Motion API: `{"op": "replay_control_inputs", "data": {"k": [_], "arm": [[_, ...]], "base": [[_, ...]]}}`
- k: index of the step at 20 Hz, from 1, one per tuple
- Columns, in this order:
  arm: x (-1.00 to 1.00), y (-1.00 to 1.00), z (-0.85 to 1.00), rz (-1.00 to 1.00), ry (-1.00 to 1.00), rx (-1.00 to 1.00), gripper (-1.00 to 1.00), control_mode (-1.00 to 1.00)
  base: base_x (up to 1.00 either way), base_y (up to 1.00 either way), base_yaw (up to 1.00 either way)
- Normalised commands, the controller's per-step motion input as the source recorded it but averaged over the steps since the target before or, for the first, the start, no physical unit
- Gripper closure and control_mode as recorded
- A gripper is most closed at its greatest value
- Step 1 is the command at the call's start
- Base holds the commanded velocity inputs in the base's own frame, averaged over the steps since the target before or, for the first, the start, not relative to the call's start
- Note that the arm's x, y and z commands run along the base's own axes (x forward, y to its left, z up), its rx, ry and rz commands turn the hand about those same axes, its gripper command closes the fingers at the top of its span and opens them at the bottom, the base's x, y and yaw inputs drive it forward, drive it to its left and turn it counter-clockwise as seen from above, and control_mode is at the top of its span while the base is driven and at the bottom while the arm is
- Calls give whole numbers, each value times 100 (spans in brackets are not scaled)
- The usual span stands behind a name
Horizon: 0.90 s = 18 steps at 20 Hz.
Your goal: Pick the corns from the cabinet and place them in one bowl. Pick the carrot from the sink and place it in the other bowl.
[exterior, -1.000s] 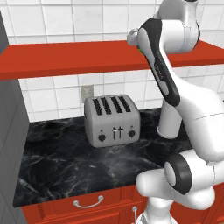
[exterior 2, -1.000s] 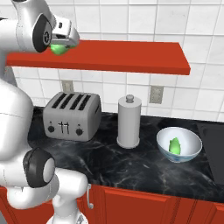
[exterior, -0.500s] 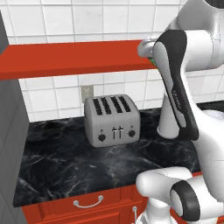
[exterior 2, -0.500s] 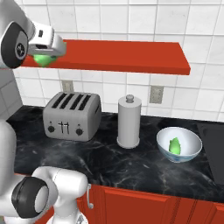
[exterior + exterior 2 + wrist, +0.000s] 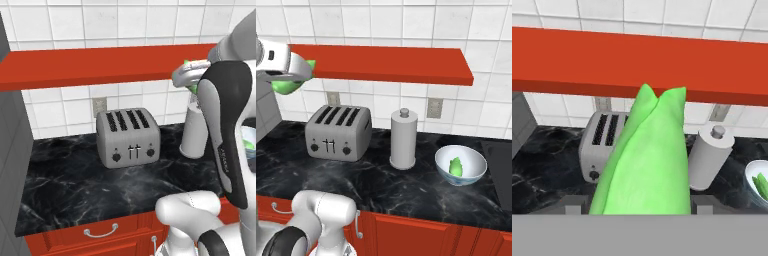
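While the arm is drawing back and down from the red cabinet, the claw is pinching a bright green corn between its two fingers. In the hand view the corn is standing large in the middle, its pointed end rising toward the underside of the cabinet board, with the dark finger tips just showing on either side of its base. In the right base view the same corn is peeking out from under the white hand, near the left end of the cabinet and above the toaster. In the left base view a sliver of green is showing at the hand, just under the cabinet's front edge.

Down on the black marbled bench, the silver four-slot toaster is sitting toward the left, and a grey upright cylinder with a knob on top is standing just to its right. Further right, the pale bowl is resting on the bench, well apart from the claw, and the second corn is lying inside it. A dark recess, possibly the sink, is showing at the right edge of the right base view.
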Motion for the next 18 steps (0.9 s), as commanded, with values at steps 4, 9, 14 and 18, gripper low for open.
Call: {"op": "replay_control_inputs", "data": {"k": [4,9,14,18], "arm": [[-57,0,-49,0,0,-9,100,-100],[-31,0,-70,0,0,-6,100,-100],[-10,0,-49,1,1,-1,100,-100],[-5,0,-8,0,1,0,100,-100]], "base": [[0,0,0],[0,0,0],[0,0,0],[0,0,0]]}}
